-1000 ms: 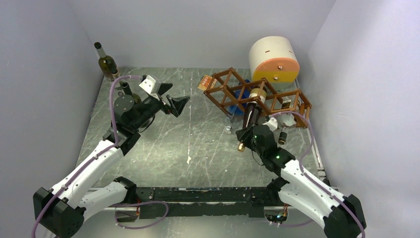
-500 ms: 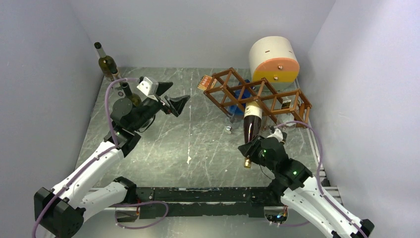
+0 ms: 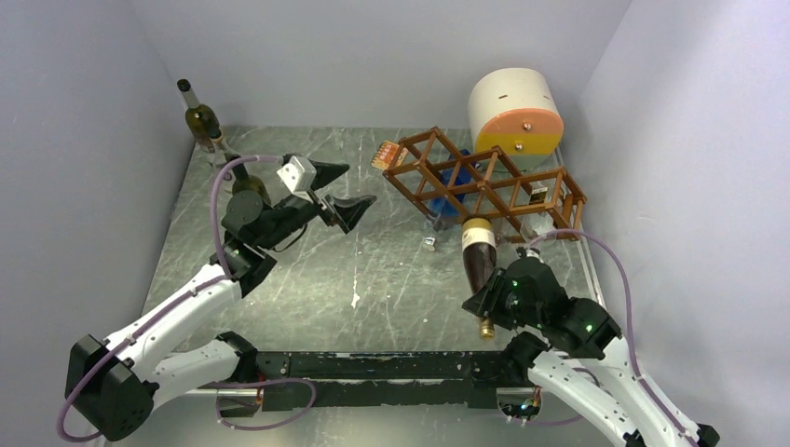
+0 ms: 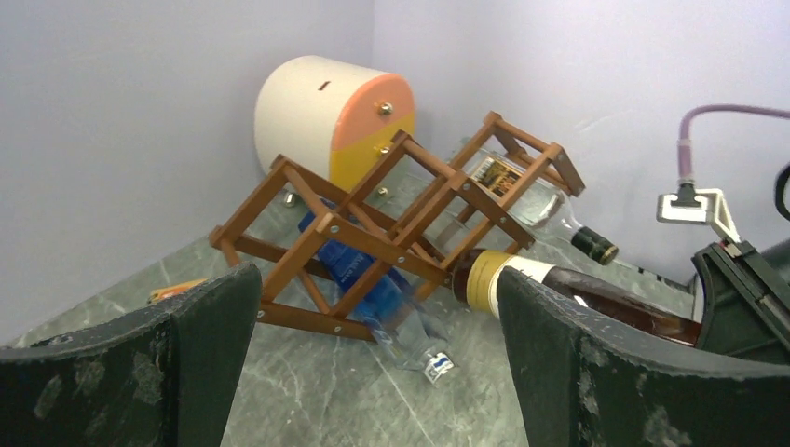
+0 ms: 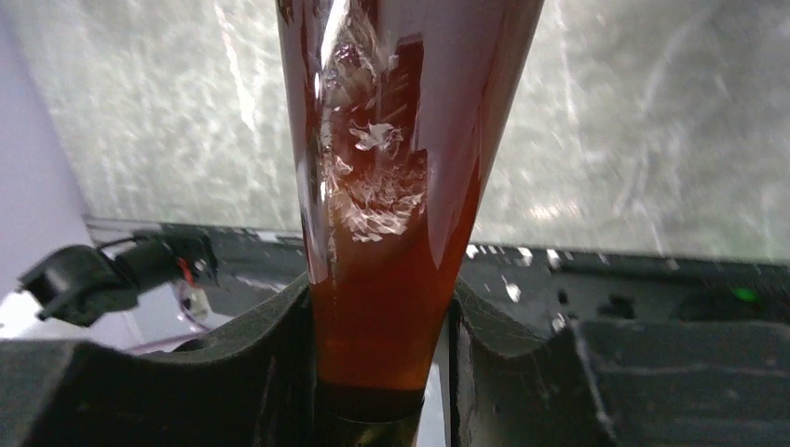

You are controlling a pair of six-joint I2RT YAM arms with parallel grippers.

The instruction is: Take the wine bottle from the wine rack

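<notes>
The right claw [image 3: 485,305], clamped on the neck of the bottle [image 3: 478,256], has drawn it back toward the arms. Its base now lies just at the front edge of the rack [image 3: 484,182], nearly free. The left claw [image 3: 347,189] hovers spread wide above the tabletop [image 3: 373,270].

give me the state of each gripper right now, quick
left gripper: open, holding nothing
right gripper: closed on the neck of the brown wine bottle
</notes>
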